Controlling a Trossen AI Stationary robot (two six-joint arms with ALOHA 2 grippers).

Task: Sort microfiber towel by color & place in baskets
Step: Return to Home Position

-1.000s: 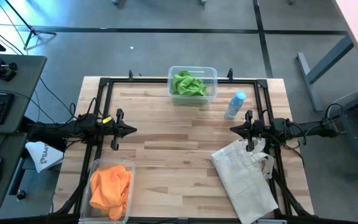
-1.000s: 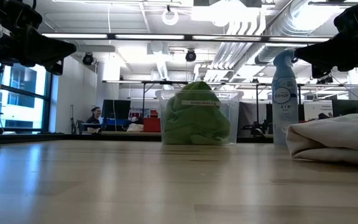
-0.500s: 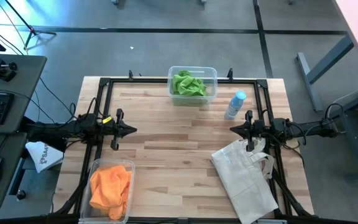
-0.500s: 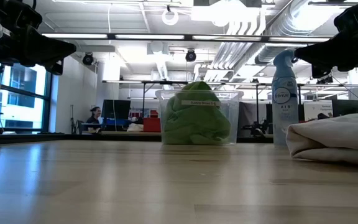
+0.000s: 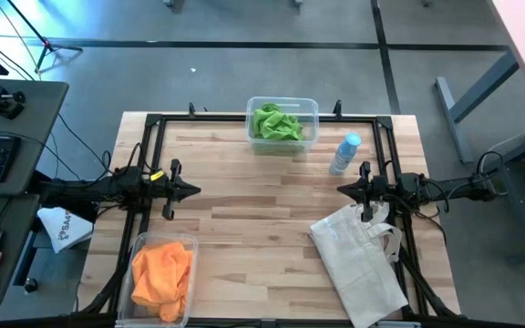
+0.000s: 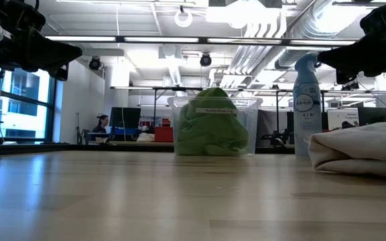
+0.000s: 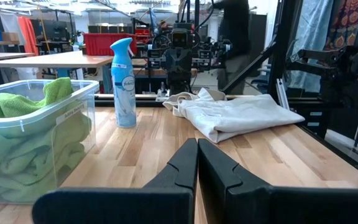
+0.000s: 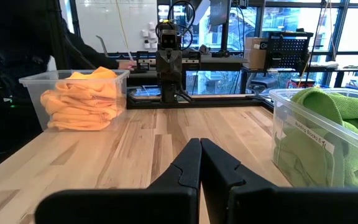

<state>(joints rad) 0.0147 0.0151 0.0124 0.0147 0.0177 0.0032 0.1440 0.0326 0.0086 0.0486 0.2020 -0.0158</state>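
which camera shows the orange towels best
The right wrist view: the orange towels show side-on through the wall of their clear bin, heaped up to its rim. The high view shows them only from above and small. The low and left wrist views do not show them.

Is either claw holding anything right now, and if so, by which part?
Nothing is held. The left claw and the right claw are both shut and empty, raised over the table.
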